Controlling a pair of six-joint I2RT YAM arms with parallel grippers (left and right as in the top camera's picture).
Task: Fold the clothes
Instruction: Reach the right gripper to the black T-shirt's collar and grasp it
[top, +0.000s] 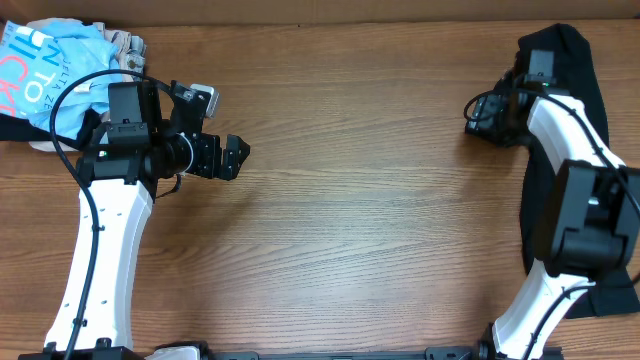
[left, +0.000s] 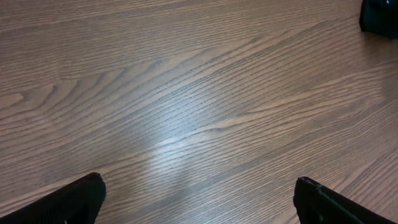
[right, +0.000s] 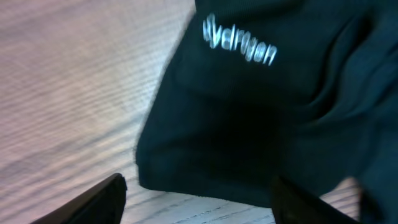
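Right wrist view is blurred. The white lettering (right: 239, 43) on the black T-shirt (right: 249, 124) seems to read "Hydrogen", but it is not sharp. From overhead the T-shirt lies at the far right of the tabletop (top: 350, 200). It runs off the right edge, and the right arm (top: 550, 130) covers much of it, so its full outline cannot be traced. There the dark wrist parts merge with the dark fabric.

Far left corner: a crumpled light blue printed shirt (top: 50, 70), cut by the frame edge, with beige garments (top: 128, 45) just beside it.

Left end effector (top: 232, 157): fingers spread wide over bare wood, well apart from the T-shirt.

Right end effector (right: 198, 183): fingers spread, one on each side of the T-shirt's rumpled edge, with fabric lying between them. Contact cannot be made out.

T-shirt: black, soft, loosely folded over itself.
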